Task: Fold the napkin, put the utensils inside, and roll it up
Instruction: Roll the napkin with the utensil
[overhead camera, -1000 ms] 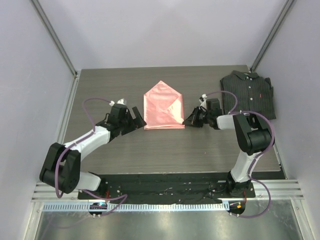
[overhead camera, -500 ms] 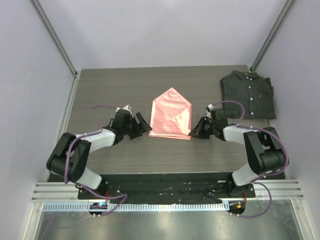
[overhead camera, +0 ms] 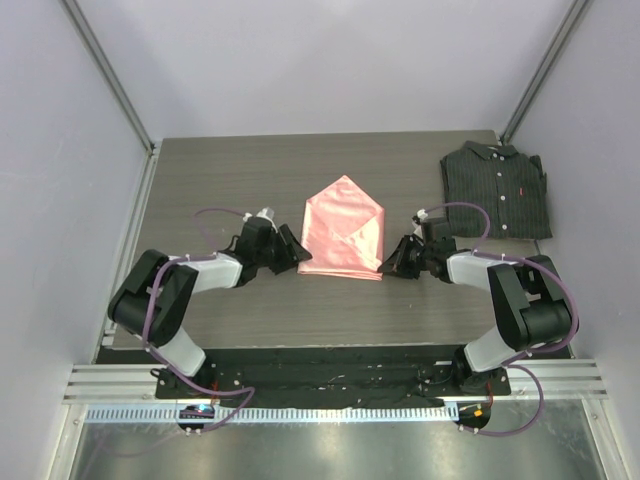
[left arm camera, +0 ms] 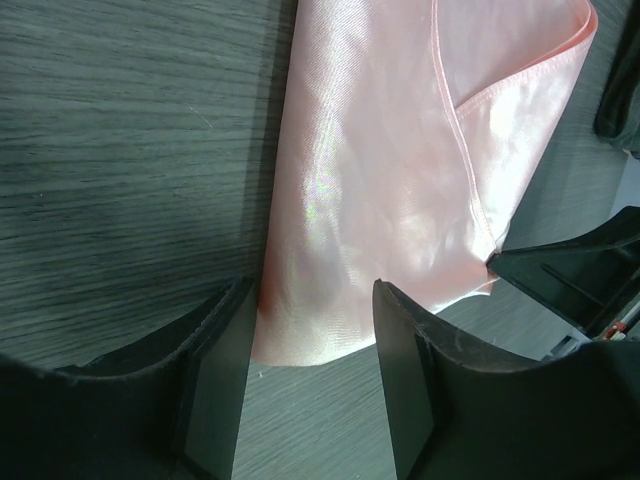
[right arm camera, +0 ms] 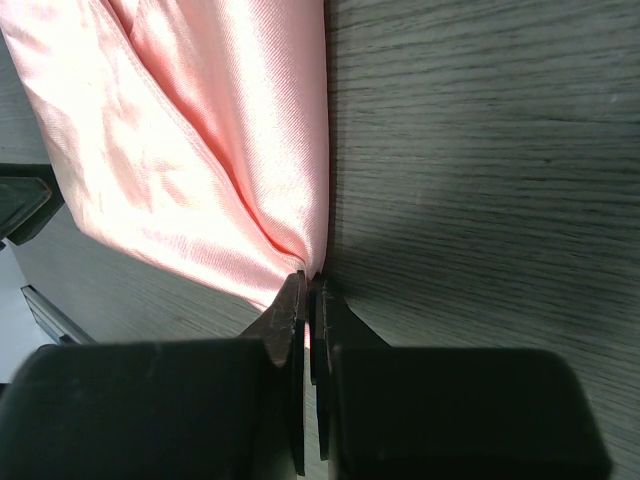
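Left hand (overhead camera: 289, 251): black fingers spread wide, straddling the napkin's near left corner.
Napkin (overhead camera: 343, 228): glossy salmon satin, folded to an envelope shape with its point away, lying flat mid-surface (overhead camera: 225, 170) on grey wood grain.
Right hand (overhead camera: 391, 266): fingers pinched on the napkin's near right corner.
Shirt (overhead camera: 497, 190): dark pinstripe, folded, far right.

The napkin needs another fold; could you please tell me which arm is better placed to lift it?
Right, probably: the right gripper is shut on the napkin at its near right corner, whereas the left gripper is open, merely straddling the near left corner.
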`<state>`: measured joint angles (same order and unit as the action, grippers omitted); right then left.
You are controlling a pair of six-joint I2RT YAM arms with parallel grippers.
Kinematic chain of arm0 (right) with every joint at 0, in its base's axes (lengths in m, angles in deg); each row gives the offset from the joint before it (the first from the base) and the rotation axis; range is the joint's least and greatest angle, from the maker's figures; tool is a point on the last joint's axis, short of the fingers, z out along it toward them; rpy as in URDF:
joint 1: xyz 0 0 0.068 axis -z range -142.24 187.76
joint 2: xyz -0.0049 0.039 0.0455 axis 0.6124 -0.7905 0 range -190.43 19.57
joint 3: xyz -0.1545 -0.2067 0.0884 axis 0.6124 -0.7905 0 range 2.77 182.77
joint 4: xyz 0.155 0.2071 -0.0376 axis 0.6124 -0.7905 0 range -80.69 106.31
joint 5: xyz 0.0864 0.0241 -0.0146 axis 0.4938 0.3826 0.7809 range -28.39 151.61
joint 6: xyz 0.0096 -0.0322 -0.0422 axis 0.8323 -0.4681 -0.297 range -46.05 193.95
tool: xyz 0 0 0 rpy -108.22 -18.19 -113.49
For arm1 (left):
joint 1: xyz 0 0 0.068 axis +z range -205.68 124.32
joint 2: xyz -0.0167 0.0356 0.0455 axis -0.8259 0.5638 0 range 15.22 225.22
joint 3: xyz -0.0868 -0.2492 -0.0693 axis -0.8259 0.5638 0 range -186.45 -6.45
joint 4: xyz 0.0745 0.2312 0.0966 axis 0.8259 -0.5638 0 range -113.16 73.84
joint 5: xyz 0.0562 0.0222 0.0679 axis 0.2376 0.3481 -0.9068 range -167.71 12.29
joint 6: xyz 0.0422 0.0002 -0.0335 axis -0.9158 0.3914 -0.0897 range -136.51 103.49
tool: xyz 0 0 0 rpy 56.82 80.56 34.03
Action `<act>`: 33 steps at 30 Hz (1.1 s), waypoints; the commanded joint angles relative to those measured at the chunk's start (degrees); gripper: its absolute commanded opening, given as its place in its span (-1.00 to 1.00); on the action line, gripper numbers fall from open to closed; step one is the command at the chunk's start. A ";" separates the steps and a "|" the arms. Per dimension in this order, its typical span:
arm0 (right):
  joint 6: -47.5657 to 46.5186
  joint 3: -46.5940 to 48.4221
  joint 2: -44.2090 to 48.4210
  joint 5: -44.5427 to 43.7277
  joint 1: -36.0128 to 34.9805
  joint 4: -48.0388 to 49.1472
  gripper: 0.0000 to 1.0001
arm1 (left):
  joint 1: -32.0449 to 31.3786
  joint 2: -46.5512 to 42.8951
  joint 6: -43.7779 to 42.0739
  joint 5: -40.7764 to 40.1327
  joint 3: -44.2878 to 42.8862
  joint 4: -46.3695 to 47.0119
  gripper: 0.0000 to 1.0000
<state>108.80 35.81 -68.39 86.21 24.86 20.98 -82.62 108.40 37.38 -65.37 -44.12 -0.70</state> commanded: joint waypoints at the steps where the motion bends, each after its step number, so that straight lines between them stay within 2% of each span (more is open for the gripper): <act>1: 0.39 -0.61 0.86 -0.08 -0.19 0.78 -0.98 | -1.36 -0.46 -1.42 -5.91 1.37 -7.72 0.08; 5: 0.39 -0.52 0.78 0.01 -0.10 0.96 -0.98 | -2.50 0.06 -1.86 -7.15 1.28 -8.70 0.05; 8: 0.39 -0.52 0.51 0.10 -0.10 1.22 -0.98 | -3.03 1.21 -2.12 -6.98 0.32 -9.13 -0.13; 13: 0.22 -0.17 0.95 -0.43 -0.19 0.78 -0.98 | -3.38 2.35 -2.82 -7.33 -0.82 -9.92 -0.31; 21: -1.80 1.15 3.32 -3.32 -0.10 -1.23 -0.95 | -3.38 4.28 -5.63 -5.57 -4.86 -13.87 -0.93; 22: -3.02 1.94 4.11 -4.55 -0.10 -2.02 -0.86 | -3.38 4.46 -6.16 -5.40 -5.56 -14.58 -0.98; 26: -7.50 3.43 12.36 -12.80 -2.37 -4.22 -0.42 | -3.30 5.16 -8.35 -3.03 -8.82 -19.23 -1.00; 27: -8.91 3.87 17.08 -18.74 -3.95 -5.79 -0.29 | -3.03 5.25 -8.71 -1.80 -10.30 -20.29 -1.00; 28: -10.49 4.49 19.30 -21.93 -5.62 -6.07 -0.05 | -2.86 5.34 -9.15 -1.18 -10.84 -22.47 -1.00; 30: -17.25 4.32 26.04 -33.15 -13.26 -4.93 0.14 | -2.33 5.69 -10.46 0.13 -12.77 -24.51 -1.00; 31: -19.88 3.45 27.83 -35.91 -15.63 -1.10 0.43 | -1.63 5.78 -10.82 1.80 -13.47 -26.34 -1.00; 32: -24.26 2.92 29.33 -37.24 -18.09 0.42 0.61 | -1.19 6.04 -11.08 3.03 -13.83 -26.88 -1.00; 33: -26.83 2.30 30.21 -35.52 -20.73 1.74 0.98 | -0.23 6.39 -11.35 4.96 -14.53 -27.67 -0.99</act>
<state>95.70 37.38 -43.82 62.21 11.52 16.35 -84.81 113.41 29.31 -66.11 -56.25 -20.11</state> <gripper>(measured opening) 0.772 0.019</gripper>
